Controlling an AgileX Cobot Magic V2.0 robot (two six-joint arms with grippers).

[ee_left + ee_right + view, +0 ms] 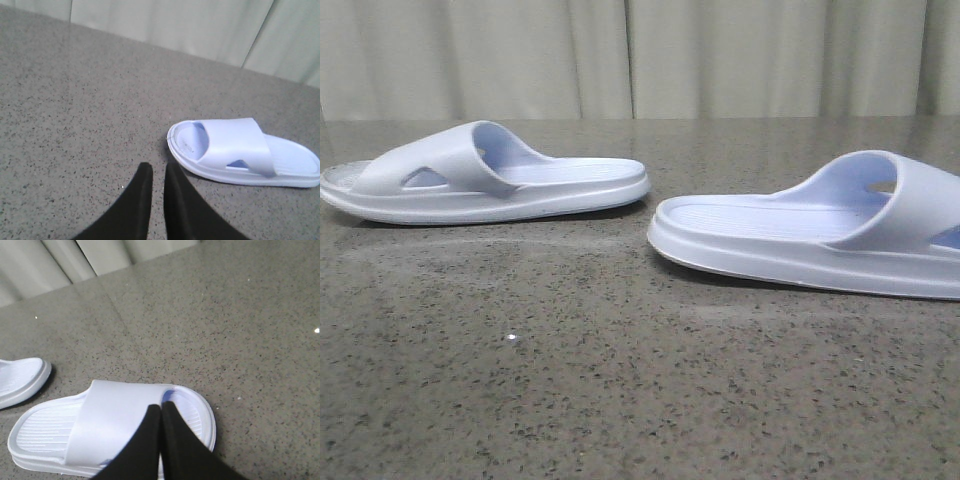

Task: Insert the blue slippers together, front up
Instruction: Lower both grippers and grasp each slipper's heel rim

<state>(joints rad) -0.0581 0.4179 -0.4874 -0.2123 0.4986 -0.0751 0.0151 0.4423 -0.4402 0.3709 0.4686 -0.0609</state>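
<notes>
Front view shows two blue slippers (490,175) (820,230) at 9 and 3 o'clock, apart on the table (620,380). Left gripper (155,172) is nearly closed and empty; right gripper (161,407) is closed and empty above the right slipper's strap.

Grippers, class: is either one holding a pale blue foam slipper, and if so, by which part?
Nothing is held. The left gripper hangs beside the left pale blue foam slipper; the right gripper hovers shut over the right slipper's strap.

A staged indoor robot test area, more like a lab than a home. A broad, speckled grey-brown stone counter (620,380) fills the view, and beyond the gripper a plain pale pleated curtain (640,55) closes off the whole background.
</notes>
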